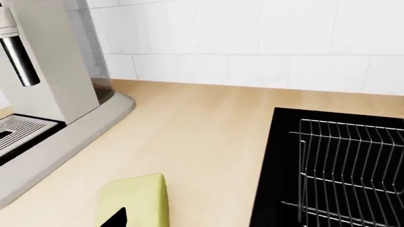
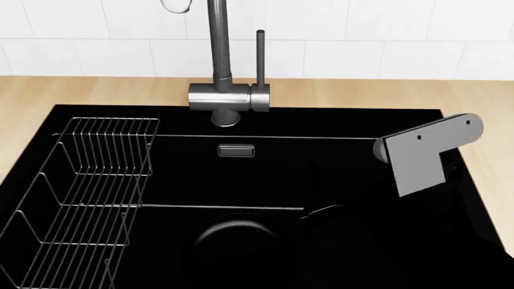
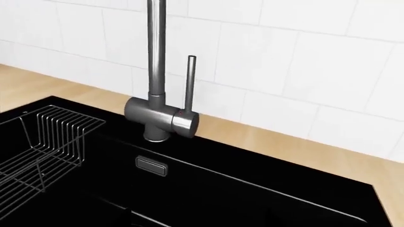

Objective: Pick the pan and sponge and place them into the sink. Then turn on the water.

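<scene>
Judging from the head view, about a third done: pan [image 2: 235,244] already down on the floor of the sink [image 2: 337,126], a round black shape hard to separate from the black basin, handle impossible to make out, lying near the wire rack [image 2: 96,180] and seemingly clear of it. Sponge [image 1: 134,198] not yet in: flat on the wooden counter [image 1: 202,127], between the coffee machine [image 1: 44,94] and the sink's left edge, outside the basin. No stream under the faucet [image 2: 216,60] and the lever [image 2: 260,60] upright, so water apparently off. Left to do, by this reading: lifting the sponge, dropping it into the basin, then working the lever. As for pose, left arm low over the counter, its wrist camera looking across the sponge toward the tiled wall. Only a dark sliver [image 1: 113,218] at the sponge's near edge, possibly a fingertip of the left gripper; too little showing to tell how wide the fingers stand or whether touching. Right arm [image 2: 425,153] reaching in over the sink's right rear part, grey bracket tilted above the basin, wrist camera facing faucet and lever. Right gripper lost against the black basin, so finger spread impossible to tell.
</scene>
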